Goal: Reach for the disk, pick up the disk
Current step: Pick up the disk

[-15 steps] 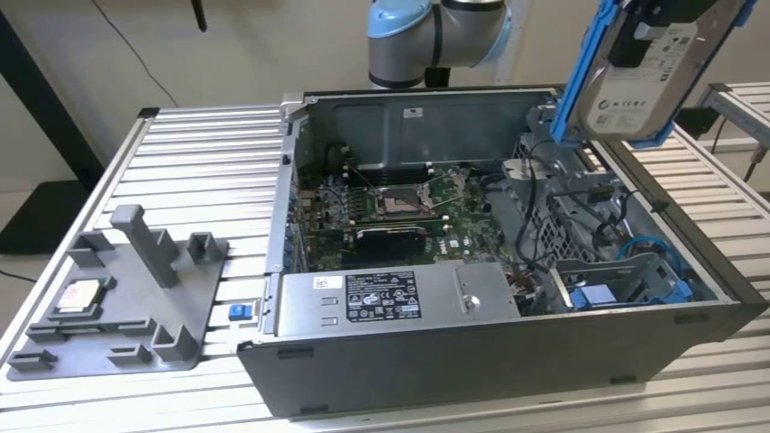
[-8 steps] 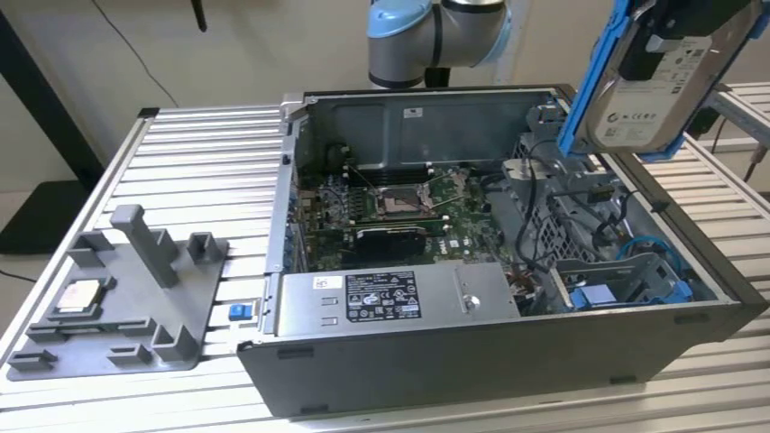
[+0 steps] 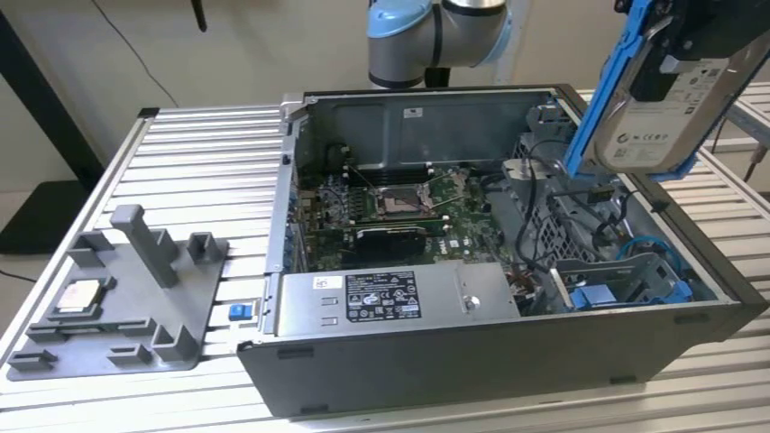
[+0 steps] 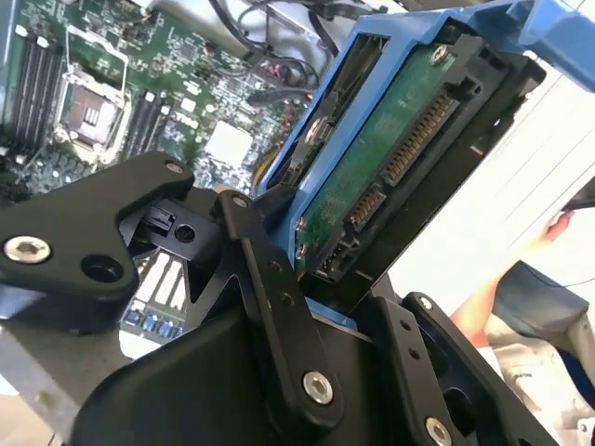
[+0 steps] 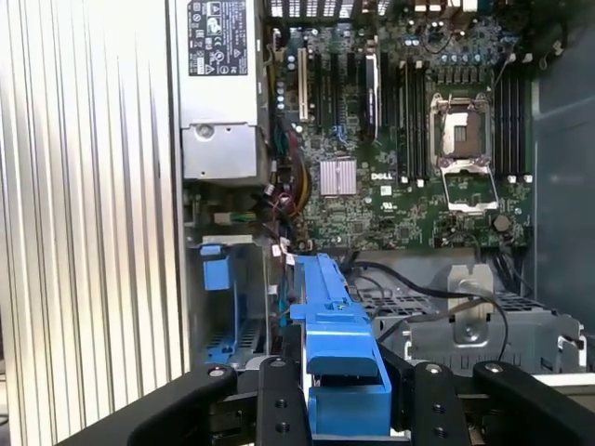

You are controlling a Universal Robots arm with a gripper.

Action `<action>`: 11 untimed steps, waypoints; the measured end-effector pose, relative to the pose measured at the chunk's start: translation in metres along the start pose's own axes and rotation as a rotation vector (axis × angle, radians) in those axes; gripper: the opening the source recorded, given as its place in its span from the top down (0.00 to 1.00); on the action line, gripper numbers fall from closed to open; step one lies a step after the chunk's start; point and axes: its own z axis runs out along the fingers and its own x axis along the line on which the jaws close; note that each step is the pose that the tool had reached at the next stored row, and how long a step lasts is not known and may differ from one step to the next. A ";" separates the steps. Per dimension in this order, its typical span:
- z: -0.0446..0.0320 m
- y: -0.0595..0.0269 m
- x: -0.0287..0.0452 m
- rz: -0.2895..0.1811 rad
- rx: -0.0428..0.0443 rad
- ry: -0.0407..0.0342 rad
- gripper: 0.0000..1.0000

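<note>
Disk (image 3: 651, 108) with blue rails pinched in the gripper (image 3: 673, 54), lifted clear above the open computer case (image 3: 481, 361), over its drive-bay end, motherboard (image 5: 390, 139) below.

A white label with black print sits on the disk (image 3: 655, 135), its words too small to read. The power supply (image 3: 463, 293) carries a dense printed label, likewise unreadable. A small white sticker (image 3: 413, 113) marks the case wall (image 3: 361, 122).
</note>
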 end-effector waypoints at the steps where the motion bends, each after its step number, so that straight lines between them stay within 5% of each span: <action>1: 0.0003 0.0006 0.0030 0.000 0.0000 0.0001 1.00; 11: 0.0061 0.0078 0.0236 0.000 0.0000 -0.0001 1.00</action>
